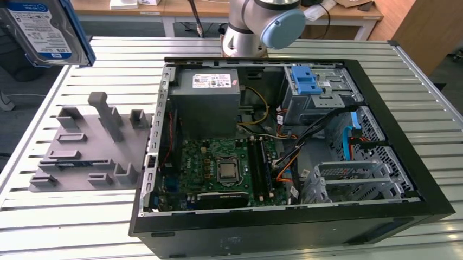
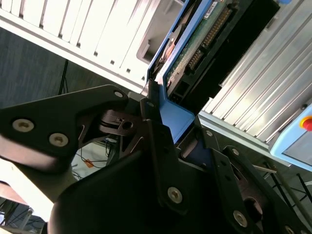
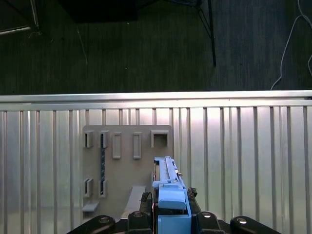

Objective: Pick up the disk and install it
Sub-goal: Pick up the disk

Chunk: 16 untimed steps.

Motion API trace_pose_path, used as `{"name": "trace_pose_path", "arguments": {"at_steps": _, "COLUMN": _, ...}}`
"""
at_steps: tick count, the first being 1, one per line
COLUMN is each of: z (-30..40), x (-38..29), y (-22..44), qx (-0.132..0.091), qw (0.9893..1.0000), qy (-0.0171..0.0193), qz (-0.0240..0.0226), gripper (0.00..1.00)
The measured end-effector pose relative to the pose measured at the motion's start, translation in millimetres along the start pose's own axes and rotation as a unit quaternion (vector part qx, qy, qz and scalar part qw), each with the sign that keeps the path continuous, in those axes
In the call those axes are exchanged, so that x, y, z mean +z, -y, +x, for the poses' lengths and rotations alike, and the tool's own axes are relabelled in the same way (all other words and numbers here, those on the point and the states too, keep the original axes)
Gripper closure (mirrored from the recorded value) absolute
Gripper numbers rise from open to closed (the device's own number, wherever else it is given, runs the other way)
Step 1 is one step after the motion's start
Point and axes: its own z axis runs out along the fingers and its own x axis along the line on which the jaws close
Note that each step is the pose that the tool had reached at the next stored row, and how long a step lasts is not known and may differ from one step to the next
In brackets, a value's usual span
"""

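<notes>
First wrist view | end effector (image 3: pixel 169 199) grips disk (image 3: pixel 165 171) edge-on — above fixture (image 3: pixel 126 170)

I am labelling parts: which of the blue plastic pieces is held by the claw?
The blue bracket framing the disk, clamped in the claw. The other blue parts, such as the ribbed latch, sit inside the computer case.

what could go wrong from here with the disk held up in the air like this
1. The gripper clamps the disk only by the end of its blue bracket; that plastic hold might slip or twist in transit.
2. Loose cables cross the open case near the drive cage, so the disk could snag them going in.
</notes>
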Motion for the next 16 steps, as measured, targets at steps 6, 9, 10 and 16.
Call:
{"name": "trace_pose_path", "arguments": {"at_steps": 6, "z": -0.2, "x": 0.0, "y": 6.0, "qx": 0.0, "qw": 1.0, "qy": 0.0, "qz": 0.0, "gripper": 0.64}}
{"name": "trace_pose_path", "arguments": {"at_steps": 9, "z": -0.3, "x": 0.0, "y": 8.2, "qx": 0.0, "qw": 1.0, "qy": 0.0, "qz": 0.0, "gripper": 0.64}}
{"name": "trace_pose_path", "arguments": {"at_steps": 10, "z": -0.3, "x": 0.0, "y": 9.0, "qx": 0.0, "qw": 1.0, "qy": 0.0, "qz": 0.0, "gripper": 0.64}}
{"name": "trace_pose_path", "arguments": {"at_steps": 16, "z": -0.4, "x": -0.1, "y": 13.1, "qx": 0.0, "qw": 1.0, "qy": 0.0, "qz": 0.0, "gripper": 0.64}}
